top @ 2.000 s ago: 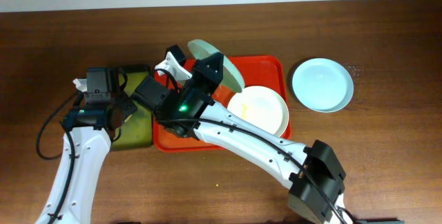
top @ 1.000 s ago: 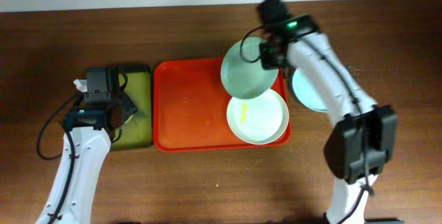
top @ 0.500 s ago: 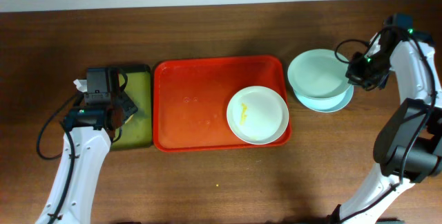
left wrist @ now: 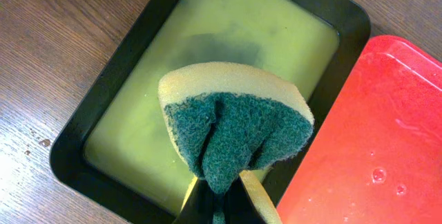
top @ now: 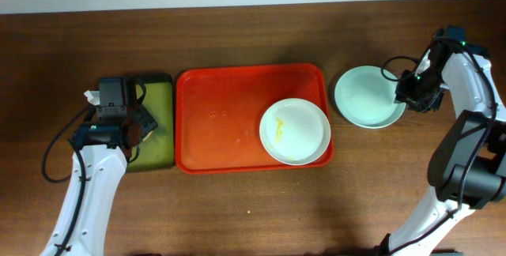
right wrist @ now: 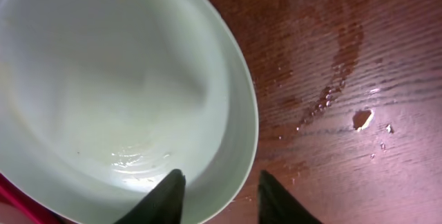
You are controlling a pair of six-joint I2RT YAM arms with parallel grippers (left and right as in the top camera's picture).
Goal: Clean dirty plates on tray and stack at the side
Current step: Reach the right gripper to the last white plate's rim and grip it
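My left claw (left wrist: 224, 200) is clenched on a folded sponge (left wrist: 235, 134), green face showing, above the olive-green tray (top: 162, 122). Just beside it lies the red tray (top: 221, 122), its long axis running left to right across the table (top: 237, 224). The cream plate (top: 295, 131) lies face up in its right end, with a yellow smear on its left part. Right of the red tray, the mint plate (top: 365, 96) rests nested on a lower plate (right wrist: 243, 148). My right claw (right wrist: 221, 196) is released, fingers either side of their rim.
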